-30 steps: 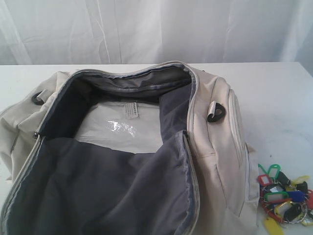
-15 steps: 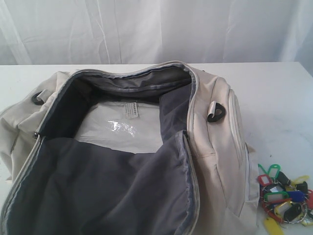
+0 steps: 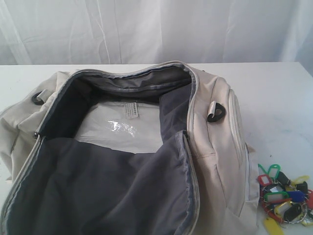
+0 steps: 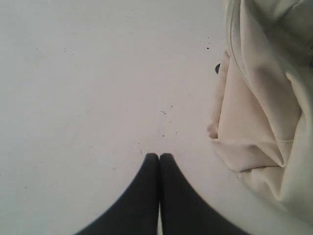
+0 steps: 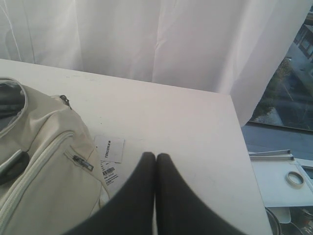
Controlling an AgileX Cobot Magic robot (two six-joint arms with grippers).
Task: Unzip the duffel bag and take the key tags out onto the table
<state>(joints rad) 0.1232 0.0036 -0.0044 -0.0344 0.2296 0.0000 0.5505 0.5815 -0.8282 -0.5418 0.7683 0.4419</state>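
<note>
The cream duffel bag [image 3: 215,161] lies on the white table [image 3: 274,93] with its main zipper undone and the dark grey lining [image 3: 98,186] spread wide. The bunch of coloured key tags [image 3: 286,196] rests on the table beside the bag's right side. Neither arm shows in the exterior view. In the left wrist view my left gripper [image 4: 159,155] is shut and empty above bare table, with the bag's cream fabric [image 4: 264,98] off to one side. In the right wrist view my right gripper [image 5: 155,155] is shut and empty, near a zipped side of the bag [image 5: 44,166].
A white paper barcode tag [image 5: 108,152] lies on the table by the bag's side zipper. A white panel under clear plastic [image 3: 120,127] fills the bag's bottom. White curtains [image 3: 156,29] hang behind the table. The table's edge [image 5: 247,166] runs close by, with shelving and a tape roll [image 5: 295,178] beyond.
</note>
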